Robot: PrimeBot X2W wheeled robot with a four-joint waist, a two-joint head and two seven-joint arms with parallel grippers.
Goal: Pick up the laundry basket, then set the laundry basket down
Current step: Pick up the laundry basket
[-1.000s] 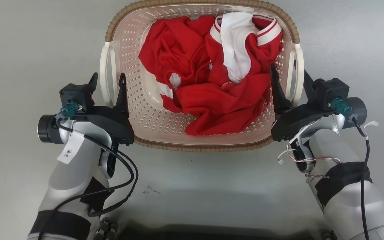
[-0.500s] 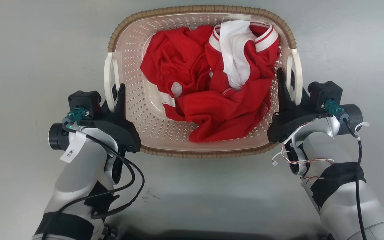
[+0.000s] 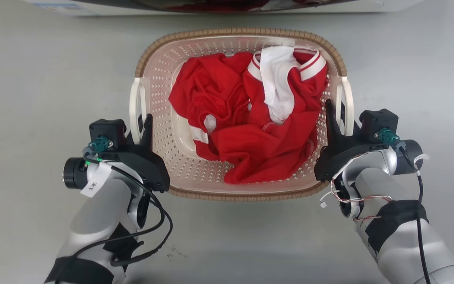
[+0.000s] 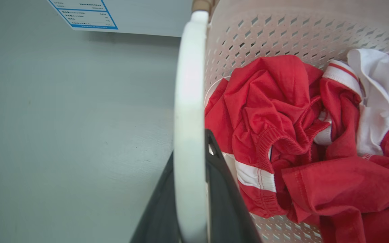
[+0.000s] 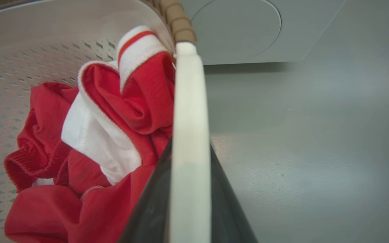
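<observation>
Now both pincers have gone from straddling the white handles to clamping them: the left pincer (image 3: 137, 130) is closed on the left handle (image 3: 134, 103), the right pincer (image 3: 339, 114) on the right handle (image 3: 349, 98). The laundry basket (image 3: 242, 32), holding red clothes (image 3: 250, 134), sits mid-frame in the head view over the floor (image 3: 34, 98). Whether it has left the floor I cannot tell. The grasp looks made; lifting comes next.

Head cam looks steeply down on laundry basket (image 3: 242, 32); wrist cams sit close along left handle (image 4: 189, 118) and right handle (image 5: 189, 141), facing forward; all share red clothes (image 3: 227, 98)
</observation>
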